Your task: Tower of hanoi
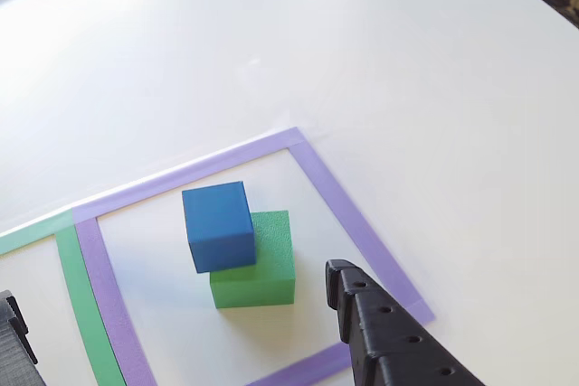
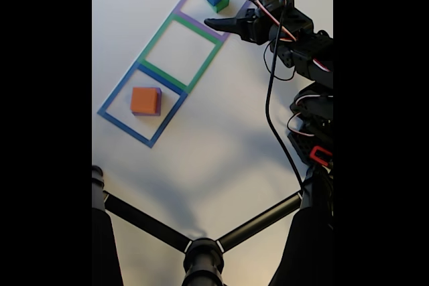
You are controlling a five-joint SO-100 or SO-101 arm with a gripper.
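Item: blue cube [image 1: 217, 225], sitting askew on a larger green cube [image 1: 261, 264], both inside the purple taped square [image 1: 330, 189] at lower centre of the other view; in the fixed view the stack sits at top centre.

Handling, judged: small, light, rigid, probably foam or painted wood; matte faces look grippy, not fragile. Best hold: two opposite side faces of the blue cube, above the green one, lifting straight up so the base stays put.

End effector [image 2: 231, 10]: in the fixed view its two fingers stand spread apart, holding nothing, just right of the stack; one dark finger [image 1: 384, 327] enters the other view at lower right, near the green cube but not touching.

Other holdings: orange cube [image 2: 145, 100] in the blue taped square [image 2: 123, 123], left of centre; green taped square [image 2: 207, 56] between, unoccupied.

Obstructions: none on the white bench [image 1: 407, 70] around the stack; tripod legs [image 2: 144, 224] lie well apart, at the bottom.
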